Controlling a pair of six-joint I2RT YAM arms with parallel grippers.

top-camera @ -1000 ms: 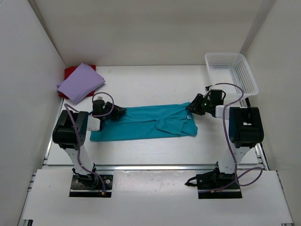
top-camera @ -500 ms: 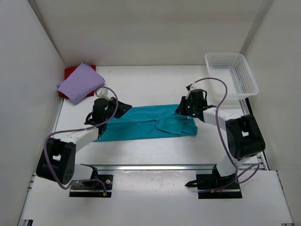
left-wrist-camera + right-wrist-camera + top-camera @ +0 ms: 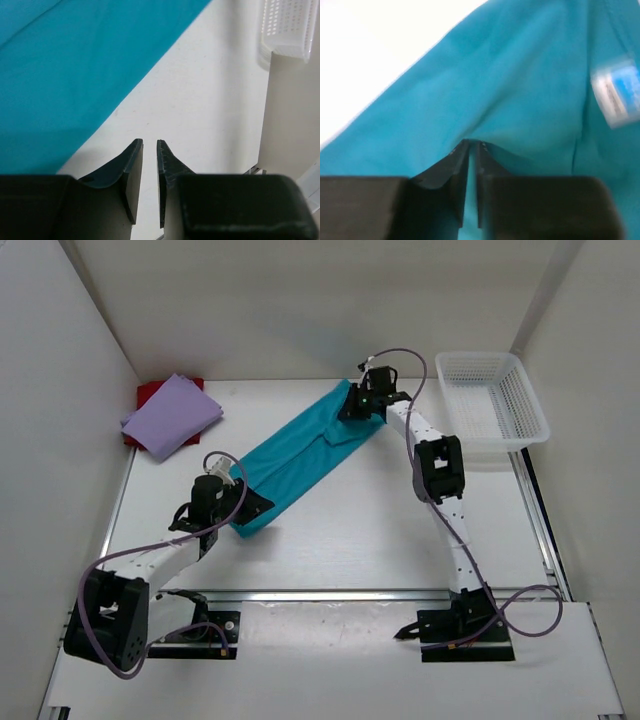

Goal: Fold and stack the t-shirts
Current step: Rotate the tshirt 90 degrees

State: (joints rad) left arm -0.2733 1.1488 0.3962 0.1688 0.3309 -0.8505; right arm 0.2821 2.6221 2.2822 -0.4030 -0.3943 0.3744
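Note:
The teal t-shirt [image 3: 300, 455] lies stretched in a diagonal band from near left to far centre. My right gripper [image 3: 354, 406] is at its far end, shut on a puckered fold of the teal t-shirt [image 3: 520, 90] that bunches at the right gripper [image 3: 471, 144] tips. My left gripper [image 3: 254, 510] sits at the shirt's near end. In the left wrist view the left gripper [image 3: 150, 143] shows a narrow empty gap with bare table behind it, and the teal t-shirt [image 3: 65, 75] lies beside it to the left. The folded lavender t-shirt [image 3: 172, 416] rests on the red t-shirt [image 3: 149, 393] at far left.
A white mesh basket [image 3: 494, 398] stands at the far right corner, also seen as the basket [image 3: 287, 25] in the left wrist view. White walls close in the table on the left, back and right.
The right arm has reached far back, pulling the shirt's right end toward the back wall, so the shirt turned from flat sideways to diagonal. The left gripper moved nearer.

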